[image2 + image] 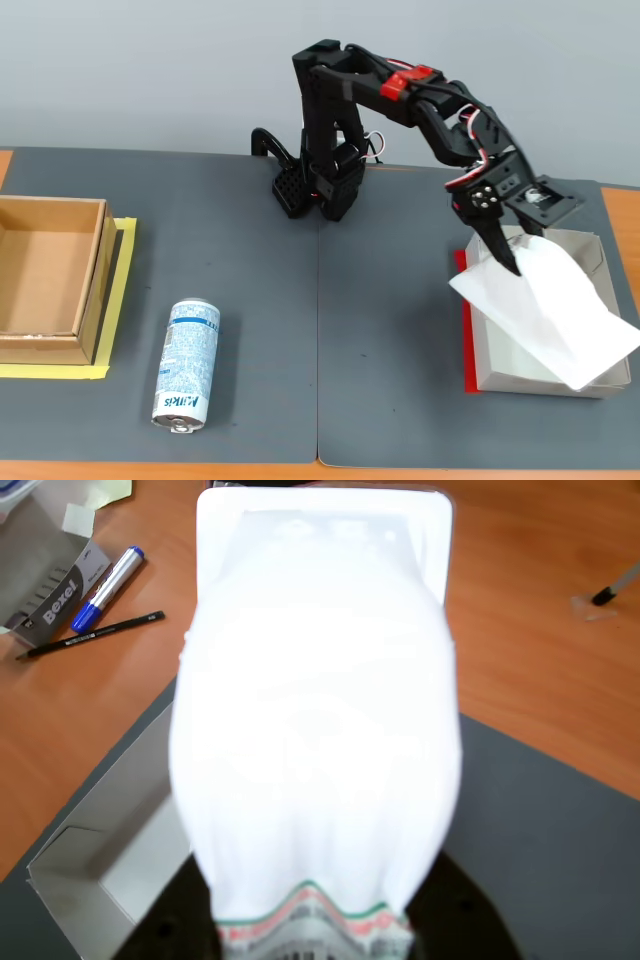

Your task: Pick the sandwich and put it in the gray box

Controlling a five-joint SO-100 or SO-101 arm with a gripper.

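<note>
The sandwich (pixel 545 315) is a white wedge-shaped package. It hangs tilted over the gray box (pixel 590 245), and its far end reaches past the box's front right corner. My gripper (pixel 515 255) is shut on the sandwich's upper end, above the box's back part. The box has a red strip (pixel 467 335) along its left edge. In the wrist view the sandwich (pixel 315 710) fills the middle, with its printed label at the bottom. A dark finger (pixel 465 915) shows beside it, and the gray box's wall (pixel 75 885) is at lower left. I cannot tell whether the sandwich touches the box.
A deeper brown cardboard box (pixel 50 335) stands on yellow tape at the left. A blue-white can (pixel 186 365) lies on the dark mat beside it. The wrist view shows a blue marker (pixel 108 587), a black pencil (pixel 92 635) and a small Bexel carton (pixel 52 585) on the wooden table.
</note>
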